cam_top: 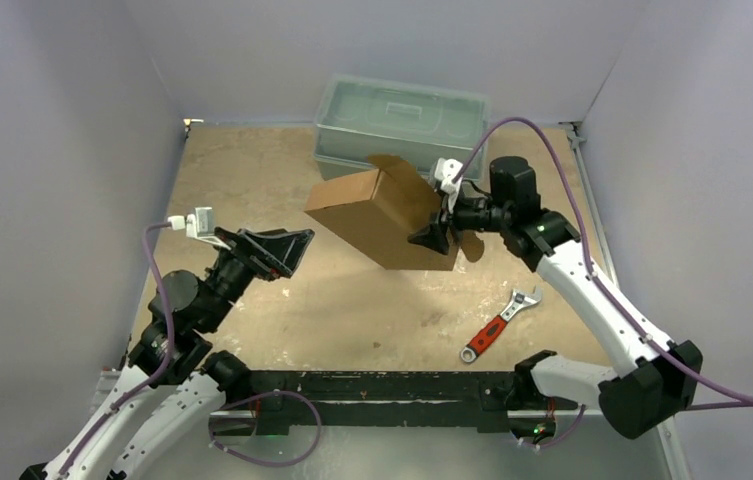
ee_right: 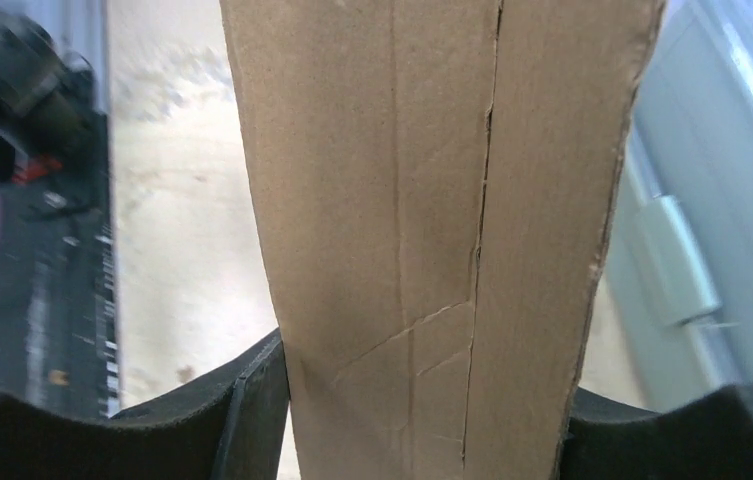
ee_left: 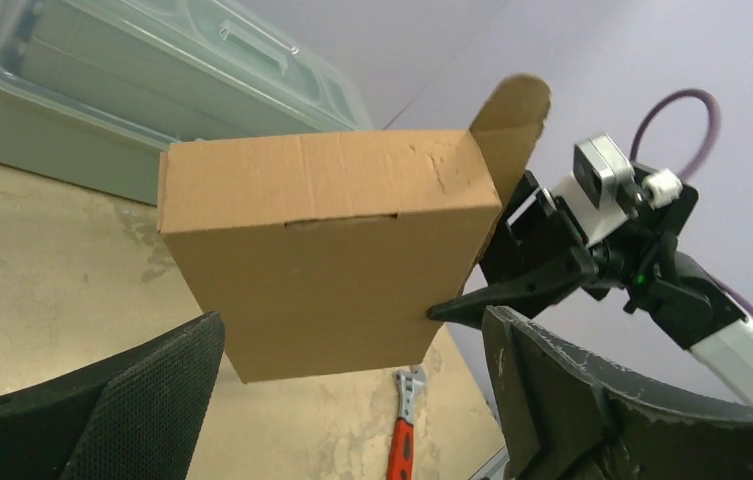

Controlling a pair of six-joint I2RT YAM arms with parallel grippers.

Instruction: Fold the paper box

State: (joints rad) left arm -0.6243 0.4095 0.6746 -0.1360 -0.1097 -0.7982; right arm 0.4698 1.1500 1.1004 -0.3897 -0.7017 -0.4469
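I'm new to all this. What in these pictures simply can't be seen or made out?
- The paper box: the top view hides its underside; the right wrist view crops both its ends.
- The wrench: in the left wrist view, its handle is cut off by the bottom edge.
- The toolbox: contents unclear through its cloudy lid; the paper box covers part of its front in the top view.

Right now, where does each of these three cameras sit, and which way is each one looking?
Top: above and behind, looking down on the table; both arms show, right gripper clamping the brown corrugated cardboard box.
Left wrist: faces the box and the grey-green plastic toolbox; its open black fingers frame the bottom.
Right wrist: looks along the box's edge, a finger on each side.
Shared: the box, in all three.
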